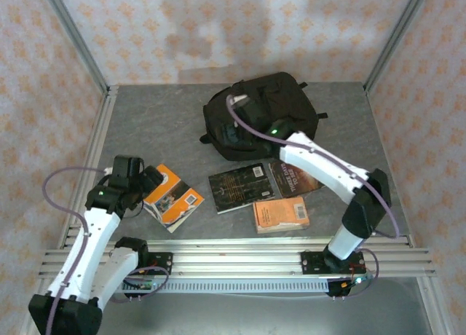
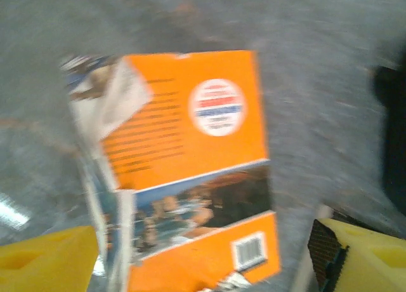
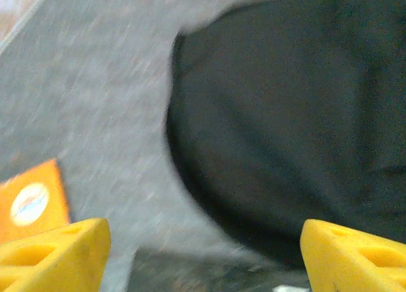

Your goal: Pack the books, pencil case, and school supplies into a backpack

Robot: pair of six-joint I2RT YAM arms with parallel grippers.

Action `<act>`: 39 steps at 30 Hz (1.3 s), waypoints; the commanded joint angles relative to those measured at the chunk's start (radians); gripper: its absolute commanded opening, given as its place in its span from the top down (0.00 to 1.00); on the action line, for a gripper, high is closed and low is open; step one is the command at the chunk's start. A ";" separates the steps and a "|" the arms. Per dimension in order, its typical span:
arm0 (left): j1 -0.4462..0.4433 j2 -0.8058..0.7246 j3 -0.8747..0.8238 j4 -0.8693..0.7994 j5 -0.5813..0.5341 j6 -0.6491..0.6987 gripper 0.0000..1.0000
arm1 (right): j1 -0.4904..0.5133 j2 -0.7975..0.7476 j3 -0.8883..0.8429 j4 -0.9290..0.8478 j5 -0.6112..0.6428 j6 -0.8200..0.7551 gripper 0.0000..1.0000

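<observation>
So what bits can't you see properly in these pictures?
- Backpack zip: in the top view the right arm covers the middle; the right wrist view is blurred, so open or closed is unclear.
- Dark brown book: part of it is under that arm in the top view.
- Orange picture book: blurred in the left wrist view, print unreadable, bottom edge cut off.

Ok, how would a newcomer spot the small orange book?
Find the black backpack at the far middle of the table. In front lie a black book and a dark brown book; nearer still, the small orange book. Unlike the orange picture book to the left, its cover bears no picture.
</observation>
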 commanded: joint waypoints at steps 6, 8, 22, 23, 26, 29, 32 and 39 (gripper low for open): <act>0.125 -0.086 -0.236 0.083 0.123 -0.131 0.31 | 0.131 0.305 0.087 0.073 -0.352 0.165 0.35; 0.127 -0.088 -0.261 0.108 0.116 -0.136 0.32 | 0.146 0.396 0.161 0.017 -0.355 0.154 0.35; 0.130 -0.082 -0.430 0.315 0.163 -0.169 0.48 | 0.159 0.681 0.422 -0.121 -0.400 0.130 0.38; 0.130 -0.080 -0.431 0.319 0.166 -0.161 0.48 | 0.160 0.708 0.462 -0.149 -0.412 0.128 0.38; 0.130 -0.076 -0.433 0.325 0.171 -0.153 0.51 | 0.173 0.748 0.499 -0.173 -0.446 0.127 0.39; 0.130 -0.073 -0.439 0.333 0.169 -0.147 0.53 | 0.184 0.748 0.487 -0.157 -0.486 0.129 0.40; 0.130 -0.071 -0.449 0.342 0.170 -0.144 0.56 | 0.185 0.754 0.484 -0.159 -0.509 0.135 0.41; 0.130 -0.062 -0.452 0.362 0.187 -0.131 0.65 | 0.196 0.756 0.475 -0.164 -0.604 0.133 0.42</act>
